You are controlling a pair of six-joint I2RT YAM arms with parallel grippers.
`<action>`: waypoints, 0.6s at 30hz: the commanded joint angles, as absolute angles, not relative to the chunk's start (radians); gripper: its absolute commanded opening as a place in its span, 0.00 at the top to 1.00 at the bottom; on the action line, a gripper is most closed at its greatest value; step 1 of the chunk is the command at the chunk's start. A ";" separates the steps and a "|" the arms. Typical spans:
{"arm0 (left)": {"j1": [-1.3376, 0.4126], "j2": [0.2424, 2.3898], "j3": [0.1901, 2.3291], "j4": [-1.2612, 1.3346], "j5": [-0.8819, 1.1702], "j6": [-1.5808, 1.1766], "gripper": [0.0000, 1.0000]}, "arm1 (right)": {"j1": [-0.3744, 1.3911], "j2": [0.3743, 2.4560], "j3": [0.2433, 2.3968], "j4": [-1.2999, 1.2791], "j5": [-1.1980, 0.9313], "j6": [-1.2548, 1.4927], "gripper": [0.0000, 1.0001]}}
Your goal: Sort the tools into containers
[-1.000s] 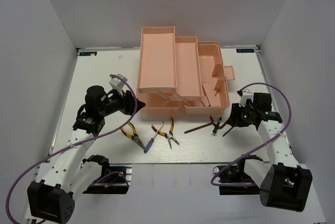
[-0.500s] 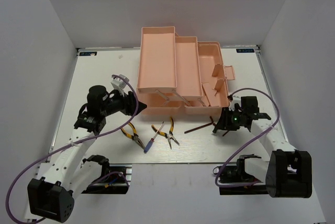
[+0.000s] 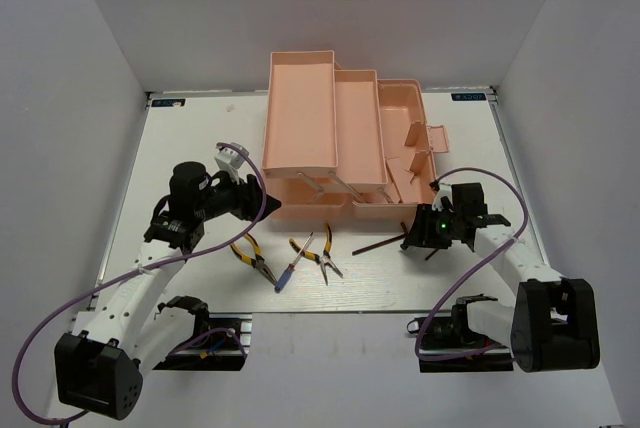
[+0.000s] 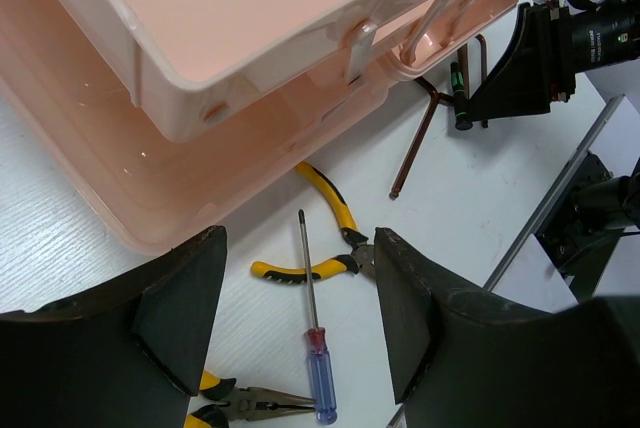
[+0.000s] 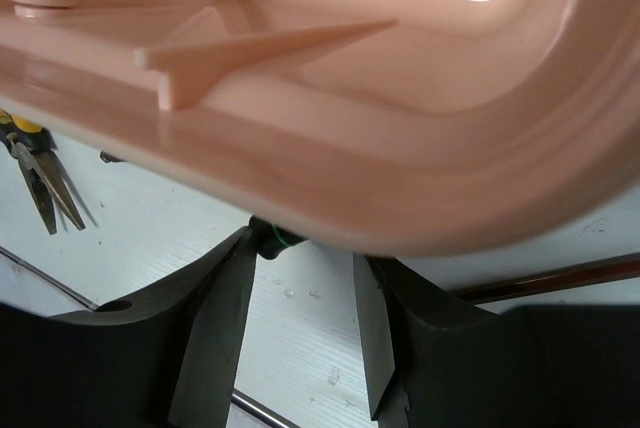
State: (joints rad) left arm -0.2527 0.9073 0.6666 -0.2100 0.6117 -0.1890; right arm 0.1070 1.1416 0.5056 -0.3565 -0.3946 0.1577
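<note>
The salmon-pink toolbox [image 3: 340, 138] stands open at the back with its trays folded out. In front of it lie two yellow-handled pliers [image 3: 250, 256] [image 3: 322, 253], a blue-handled screwdriver [image 3: 290, 268], dark hex keys [image 3: 380, 243] and the small green-black tool [image 3: 411, 238]. My left gripper [image 3: 268, 198] is open and empty, hovering at the toolbox's front left corner. In its wrist view the screwdriver [image 4: 315, 348] and one pair of pliers [image 4: 320, 238] lie between its fingers. My right gripper [image 3: 414, 232] is open, low at the green-black tool [image 5: 268, 238], whose end shows by one finger under the toolbox wall [image 5: 400, 128].
The left wrist view shows the second pliers [image 4: 250, 406] at its bottom edge, a hex key [image 4: 415, 143] and the right gripper [image 4: 545, 58] by the green-black tool [image 4: 461, 98]. A hex key [image 5: 560, 278] lies right of my right fingers. White walls enclose the table.
My right gripper has moved left and down from the table's right side to the green-black tool at the toolbox front. My left gripper has barely shifted.
</note>
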 commanded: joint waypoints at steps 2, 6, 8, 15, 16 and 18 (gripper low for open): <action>-0.258 0.900 0.687 -0.213 0.612 -0.175 0.29 | 0.113 1.137 0.505 -0.342 -0.357 0.192 0.50; -0.258 0.900 0.687 -0.213 0.612 -0.175 0.29 | 0.117 1.143 0.506 -0.331 -0.336 0.209 0.50; -0.258 0.900 0.687 -0.213 0.612 -0.175 0.29 | 0.118 1.147 0.505 -0.328 -0.331 0.215 0.50; -0.258 0.911 0.687 -0.213 0.612 -0.175 0.29 | 0.126 1.173 0.509 -0.322 -0.292 0.244 0.52; -0.258 0.911 0.687 -0.213 0.612 -0.175 0.29 | 0.130 1.173 0.512 -0.328 -0.269 0.247 0.54; -0.258 0.911 0.687 -0.213 0.612 -0.175 0.29 | 0.136 1.181 0.518 -0.330 -0.249 0.262 0.56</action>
